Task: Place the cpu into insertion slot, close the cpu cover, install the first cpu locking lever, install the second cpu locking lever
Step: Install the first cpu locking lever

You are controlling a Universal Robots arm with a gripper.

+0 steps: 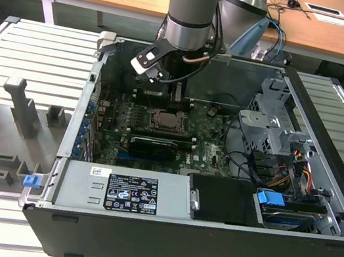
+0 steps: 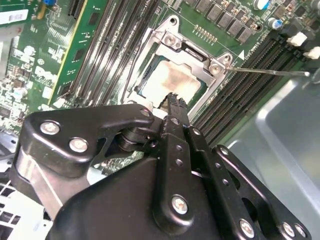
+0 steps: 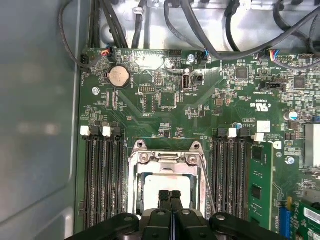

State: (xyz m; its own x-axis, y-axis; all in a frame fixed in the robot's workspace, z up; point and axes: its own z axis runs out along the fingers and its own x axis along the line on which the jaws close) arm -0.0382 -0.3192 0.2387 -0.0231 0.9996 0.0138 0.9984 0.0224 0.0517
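Note:
The pale silver cpu [image 3: 165, 182] lies flat in the insertion slot [image 1: 163, 122] in the middle of the green motherboard. The grey metal cpu cover [image 3: 165, 159] lies down around it, and the chip shows through the cover's window [image 2: 172, 80]. My gripper [image 3: 168, 196] hovers just above the near edge of the chip. Its two black fingers are pressed together with nothing between them. One thin wire locking lever [image 2: 270, 72] sticks out sideways from a corner of the socket. A second lever [image 2: 131, 65] runs along the opposite side of the cover.
Long black memory slots [image 3: 102, 175] flank the socket on both sides. A green card [image 3: 260, 185] stands beside one set. Cables [image 3: 210, 30] hang along the board's far edge, and the grey case wall [image 3: 35, 110] is close. A drive cage [image 1: 272, 129] sits at the exterior view's right.

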